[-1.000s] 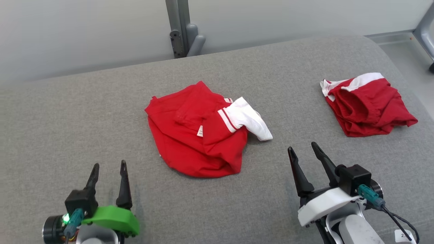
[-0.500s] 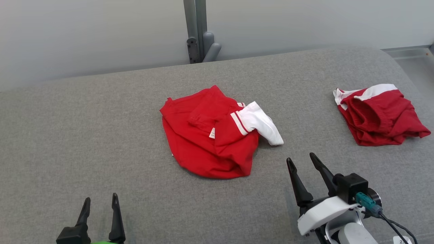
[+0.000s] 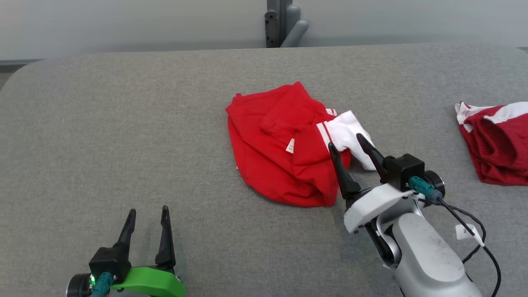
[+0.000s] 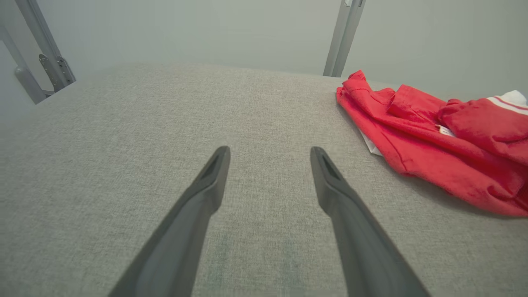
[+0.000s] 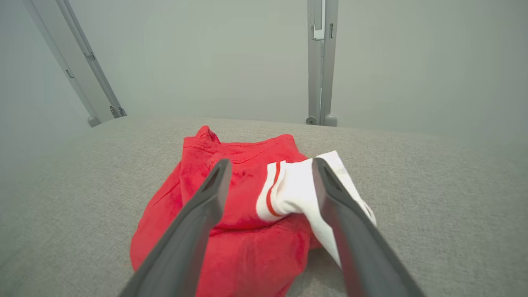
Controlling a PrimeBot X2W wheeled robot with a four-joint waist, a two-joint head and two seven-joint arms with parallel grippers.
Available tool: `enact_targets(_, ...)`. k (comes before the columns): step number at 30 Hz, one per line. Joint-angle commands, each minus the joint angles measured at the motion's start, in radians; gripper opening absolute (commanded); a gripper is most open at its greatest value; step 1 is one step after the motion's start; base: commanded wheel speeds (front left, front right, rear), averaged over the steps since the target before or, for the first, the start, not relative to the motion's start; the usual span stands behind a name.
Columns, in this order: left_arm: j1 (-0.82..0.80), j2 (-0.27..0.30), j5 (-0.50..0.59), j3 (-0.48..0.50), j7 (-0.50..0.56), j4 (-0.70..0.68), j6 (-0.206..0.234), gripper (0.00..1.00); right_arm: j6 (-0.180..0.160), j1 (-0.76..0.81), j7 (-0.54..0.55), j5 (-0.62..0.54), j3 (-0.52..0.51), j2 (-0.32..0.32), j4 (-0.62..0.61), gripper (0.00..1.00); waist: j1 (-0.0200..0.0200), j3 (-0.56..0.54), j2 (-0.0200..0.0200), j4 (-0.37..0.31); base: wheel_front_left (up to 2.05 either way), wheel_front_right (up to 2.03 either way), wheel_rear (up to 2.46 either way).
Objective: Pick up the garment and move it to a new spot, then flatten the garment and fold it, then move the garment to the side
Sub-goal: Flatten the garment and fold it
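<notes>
Right gripper (image 3: 344, 140) wide open, empty, reaching at the near right side of the garment (image 3: 280, 165). Fingers straddle the white sleeve (image 3: 342, 126) in the head view. In the right wrist view, the sleeve sits between and just beyond the tips, red cloth under and left of them. Contact with the cloth: cannot tell, looks just above or just short. Left gripper (image 3: 148, 209) also wide open, empty, low at the near left, well apart from the garment. In the left wrist view, the garment lies off to the right of its fingers, bare pad (image 3: 123, 123) ahead.

Garment: crumpled red heap with the sleeve flopped out to the right, lying mid-pad, nothing lifted. A second red garment (image 3: 495, 144) lies at the far right edge of the pad, well apart from both grippers.

Progress, as judged: very start. No grasp yet, so pick-up, move to the new spot, flatten, fold and move aside are all left. Step in hand looks like the right arm's approach for the first pinch, likely on the sleeve or the red edge beside it.
</notes>
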Motion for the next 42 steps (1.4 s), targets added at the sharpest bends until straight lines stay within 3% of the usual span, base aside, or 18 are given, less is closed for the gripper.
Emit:
enact_targets(1,-0.014,0.003,-0.018,-0.003,0.0,0.002,0.004,1.0,-0.001,-0.024,0.0,0.013,0.0,-0.004,0.046,1.0,0.0,0.06,0.0087,0.073,0.0,0.0,0.0)
enact_targets(9,-0.035,0.002,-0.037,-0.019,0.0,0.013,0.003,1.0,-0.001,-0.177,0.001,0.061,-0.009,-0.004,0.29,1.0,0.0,0.094,0.0087,0.134,0.0,0.0,0.0)
enact_targets(10,-0.04,0.002,-0.039,-0.019,0.0,0.01,0.006,1.0,-0.001,-0.187,0.001,0.065,0.0,-0.004,0.306,0.96,0.0,0.096,0.0087,0.135,0.0,0.0,0.0)
enact_targets(12,-0.046,0.002,-0.041,-0.022,0.0,0.007,0.009,1.0,-0.001,-0.196,-0.001,0.075,0.013,-0.005,0.329,0.42,0.0,0.1,0.0087,0.133,0.0,0.0,0.0)
enact_targets(14,-0.049,0.002,-0.043,-0.028,0.0,0.005,0.008,1.0,-0.001,-0.204,0.0,0.085,0.034,-0.004,0.341,0.0,0.0,0.102,0.0087,0.127,0.0,0.0,0.0)
enact_targets(18,-0.054,0.002,-0.047,-0.037,0.0,0.002,0.008,1.0,-0.001,-0.217,-0.001,0.101,0.038,-0.004,0.287,0.0,0.0,0.099,0.0087,0.107,0.0,0.0,0.0)
enact_targets(26,-0.053,0.003,-0.061,-0.059,0.0,0.018,-0.002,1.0,-0.001,-0.237,-0.001,0.08,-0.02,-0.018,0.055,0.0,0.0,0.048,0.0087,0.07,0.0,0.0,0.0)
enact_targets(37,-0.019,0.003,-0.059,-0.091,0.0,0.046,-0.017,1.0,-0.001,-0.377,-0.001,0.055,-0.006,-0.019,-0.111,0.0,0.0,-0.007,0.0087,0.075,0.0,0.0,0.0)
enact_targets(42,0.01,0.003,-0.055,-0.076,0.0,0.06,-0.026,1.0,-0.001,-0.285,-0.001,0.031,0.003,-0.074,-0.173,0.0,0.0,-0.017,0.0087,0.069,0.0,0.0,0.0)
